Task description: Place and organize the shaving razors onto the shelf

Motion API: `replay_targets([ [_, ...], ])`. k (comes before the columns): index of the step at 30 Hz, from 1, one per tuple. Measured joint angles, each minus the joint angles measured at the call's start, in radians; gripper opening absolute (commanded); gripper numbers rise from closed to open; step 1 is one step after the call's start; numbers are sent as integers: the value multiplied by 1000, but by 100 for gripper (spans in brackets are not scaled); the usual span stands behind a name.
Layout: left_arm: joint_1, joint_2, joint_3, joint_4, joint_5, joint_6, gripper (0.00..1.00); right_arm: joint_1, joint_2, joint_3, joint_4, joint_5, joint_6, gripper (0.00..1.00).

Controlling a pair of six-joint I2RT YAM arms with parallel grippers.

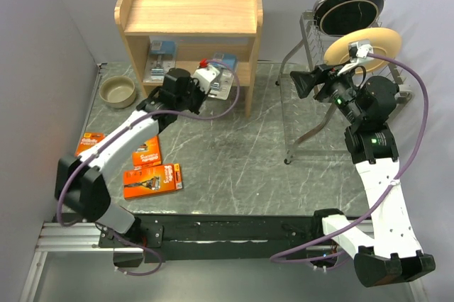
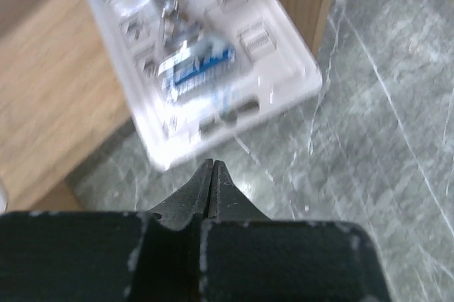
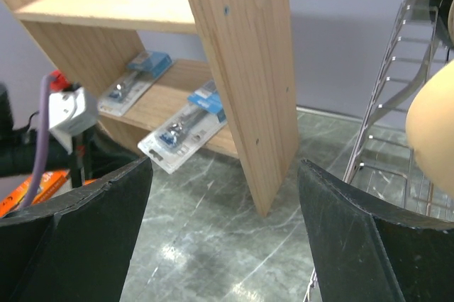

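Since one clear blister pack (image 2: 206,61) lies slanted on the lower board (image 2: 57,110) of the shelf (image 1: 188,11), with its near end jutting past the board's front edge over the table (image 2: 369,174), the left gripper (image 2: 213,174) sits right at that overhanging end. This looks like a set-up for nudging the pack further in rather than lifting it. Its two fingers are pressed together into a single point, with nothing between them. The tip is at the pack's near edge, but the wrist view is blurred, so I cannot tell whether it touches. The pack is directly ahead of the fingers, and the wooden board is ahead and to their left.

A second blister pack (image 3: 135,75) rests wholly on the same board, further along to the left of the left gripper. It lies flat with its near end right at the front edge, which looks like a finished placement.

Three orange packs (image 1: 152,178) lie flat on the table well behind the left gripper, beside its arm. None is on the shelf yet, so most of the job appears to be ahead.

The right gripper (image 3: 225,167) is spread wide, holding and touching nothing. It hangs well apart from the razors, with the shelf's side panel (image 3: 245,68) ahead of it and the wire dish rack (image 3: 397,103) to its right. It seems to be kept clear so the left arm has room.
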Motion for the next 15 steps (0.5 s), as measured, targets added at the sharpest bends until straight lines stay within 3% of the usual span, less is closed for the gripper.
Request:
replay_targets([
  [15, -8, 199, 192, 6, 50, -16, 1, 0, -8, -14, 0, 15, -4, 91],
])
